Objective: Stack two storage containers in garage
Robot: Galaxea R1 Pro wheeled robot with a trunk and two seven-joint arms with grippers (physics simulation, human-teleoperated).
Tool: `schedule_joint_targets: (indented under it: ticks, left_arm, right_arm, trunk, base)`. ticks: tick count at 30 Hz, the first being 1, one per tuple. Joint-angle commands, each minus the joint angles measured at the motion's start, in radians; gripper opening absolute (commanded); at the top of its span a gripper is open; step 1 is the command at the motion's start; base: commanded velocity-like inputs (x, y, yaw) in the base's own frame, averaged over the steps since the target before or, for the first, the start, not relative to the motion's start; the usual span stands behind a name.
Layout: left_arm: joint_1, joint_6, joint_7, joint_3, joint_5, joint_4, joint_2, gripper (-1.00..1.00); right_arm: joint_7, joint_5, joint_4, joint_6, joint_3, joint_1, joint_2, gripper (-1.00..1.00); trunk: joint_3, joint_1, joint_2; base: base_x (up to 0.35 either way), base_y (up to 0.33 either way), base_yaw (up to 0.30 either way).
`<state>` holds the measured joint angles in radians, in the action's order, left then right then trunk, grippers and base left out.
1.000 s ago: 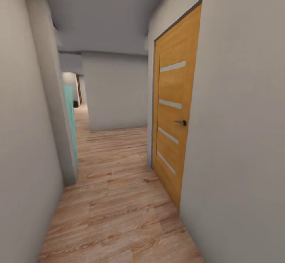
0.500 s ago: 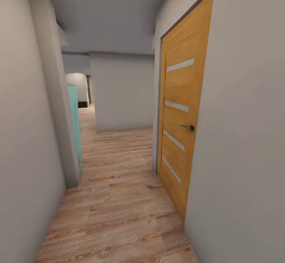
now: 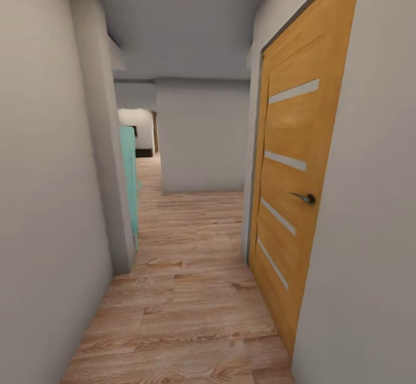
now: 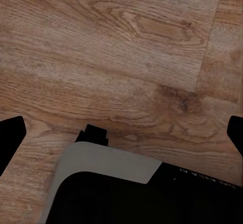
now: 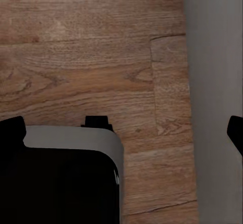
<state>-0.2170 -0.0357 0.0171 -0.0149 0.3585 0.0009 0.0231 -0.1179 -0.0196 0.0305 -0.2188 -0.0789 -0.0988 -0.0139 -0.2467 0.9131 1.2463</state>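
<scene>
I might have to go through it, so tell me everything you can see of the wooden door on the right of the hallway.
The wooden door is honey-coloured with a wood-grain look, set in the grey right-hand wall in a thin dark frame. Four slim pale strips, like frosted inlays, run across it one above another. A dark metal lever handle sits at mid height near its nearer edge. It stands shut, upright, its foot meeting the light wood-plank floor.

Black base (image 4: pixel 142 198) with pale grey rounded panel (image 4: pixel 109 163); black tool fingertips (image 4: pixel 11 133).
</scene>
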Motion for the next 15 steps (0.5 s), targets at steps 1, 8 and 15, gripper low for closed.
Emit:
schedule_joint_targets:
  ticks: [1,8,15]
  left_arm:
    - [-0.001,-0.003,0.002,-0.002,0.004,0.001,0.0,1.0]
    - [-0.001,-0.003,0.002,-0.002,0.005,0.001,0.0,1.0]
    - [-0.001,-0.002,0.003,-0.002,0.005,0.001,0.001,1.0]
  right_arm:
    - [-0.003,-0.002,0.003,-0.005,-0.008,-0.001,0.0,1.0]
    - [-0.001,-0.002,0.003,-0.005,-0.008,-0.001,0.0,1.0]
    - [0.0,-0.002,0.003,-0.005,-0.007,-0.002,0.0,1.0]
  trunk:
    - [-0.001,0.001,0.001]
    - [0.003,0.001,0.001]
    - [0.005,0.001,0.001]
  base:
    - [0.316,-0.038,0.265]
    - [0.321,-0.007,0.265]
    - [0.322,0.021,0.246]
